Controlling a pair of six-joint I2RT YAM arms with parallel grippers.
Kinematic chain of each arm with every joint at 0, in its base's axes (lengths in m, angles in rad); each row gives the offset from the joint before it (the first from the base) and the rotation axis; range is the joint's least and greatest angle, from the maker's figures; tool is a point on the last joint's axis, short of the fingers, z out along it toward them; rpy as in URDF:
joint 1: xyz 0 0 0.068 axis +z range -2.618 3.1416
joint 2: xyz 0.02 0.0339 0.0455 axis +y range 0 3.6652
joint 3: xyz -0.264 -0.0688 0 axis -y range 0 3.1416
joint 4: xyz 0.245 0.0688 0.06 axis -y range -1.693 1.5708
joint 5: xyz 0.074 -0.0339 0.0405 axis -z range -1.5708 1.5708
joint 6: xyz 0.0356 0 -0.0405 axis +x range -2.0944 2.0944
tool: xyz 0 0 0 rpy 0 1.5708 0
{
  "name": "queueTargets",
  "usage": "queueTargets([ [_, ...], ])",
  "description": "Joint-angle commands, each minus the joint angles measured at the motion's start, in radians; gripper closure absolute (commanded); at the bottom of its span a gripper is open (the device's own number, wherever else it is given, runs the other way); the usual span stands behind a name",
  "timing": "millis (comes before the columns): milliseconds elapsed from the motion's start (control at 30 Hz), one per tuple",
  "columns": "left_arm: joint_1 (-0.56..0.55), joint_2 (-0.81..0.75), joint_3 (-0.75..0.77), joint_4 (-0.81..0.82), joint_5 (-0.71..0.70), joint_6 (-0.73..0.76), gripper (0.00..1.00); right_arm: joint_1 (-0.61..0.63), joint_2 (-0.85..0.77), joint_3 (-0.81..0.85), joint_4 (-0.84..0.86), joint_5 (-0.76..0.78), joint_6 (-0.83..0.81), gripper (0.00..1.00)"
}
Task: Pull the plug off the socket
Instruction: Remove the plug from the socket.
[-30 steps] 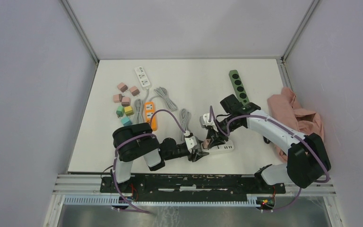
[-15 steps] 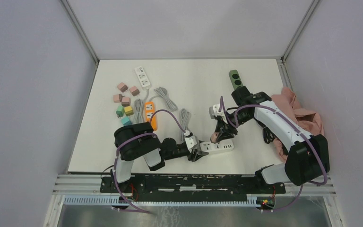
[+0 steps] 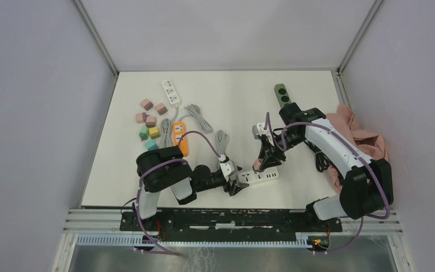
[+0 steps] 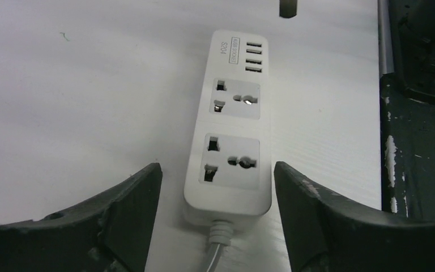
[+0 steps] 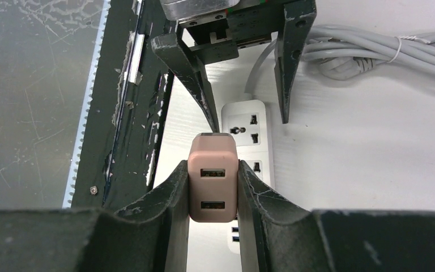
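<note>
Currently, the right gripper point(image 3: 259, 164) is clamped on the pink plug point(image 5: 213, 177), one finger flat against each side, with the plug's two USB ports facing the wrist camera. The plug is out of its socket and held just above the white power strip point(image 4: 232, 124), which lies flat on the table point(image 3: 226, 102) near the front edge, between the two arms. On the strip, both universal sockets and the row of four USB ports face upward, uncovered. The left gripper point(image 4: 216, 170) is open and grips nothing. Its fingers stand on either side of the strip's cord end, with a visible gap to the casing on each side. Farther back on the left lie an orange power strip point(image 3: 180, 137), a second white strip point(image 3: 170, 92), bundled grey cables point(image 3: 198, 116) and a cluster of coloured plug cubes point(image 3: 150, 122). A green power strip point(image 3: 282, 96) and a pink cloth point(image 3: 362, 141) lie to the right.
</note>
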Motion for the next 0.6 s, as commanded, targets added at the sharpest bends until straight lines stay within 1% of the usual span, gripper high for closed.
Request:
queueTargets([
  [0,0.008,-0.039,-0.021,0.053,-0.049,-0.042,0.18,-0.01,0.01,0.051,-0.014,-0.062,0.021,1.0],
  [33,0.008,-0.048,-0.026,0.051,-0.054,-0.048,0.15,-0.013,0.012,0.051,-0.014,-0.064,0.023,1.0],
  [133,0.008,-0.084,-0.049,0.047,-0.072,-0.069,0.12,-0.022,0.013,0.052,-0.015,-0.07,0.028,1.0],
  [200,0.008,-0.12,-0.064,0.031,-0.077,-0.084,0.11,-0.027,0.016,0.056,-0.02,-0.08,0.03,1.0],
  [267,0.008,-0.173,-0.073,-0.025,-0.076,-0.102,0.11,-0.033,0.017,0.058,-0.024,-0.088,0.033,1.0],
  [367,0.008,-0.259,-0.063,-0.153,-0.073,-0.133,0.11,-0.038,0.021,0.064,-0.027,-0.099,0.044,1.0],
  [567,0.008,-0.42,0.0,-0.48,-0.076,-0.151,0.1,-0.046,0.038,0.072,-0.034,-0.114,0.062,1.0],
])
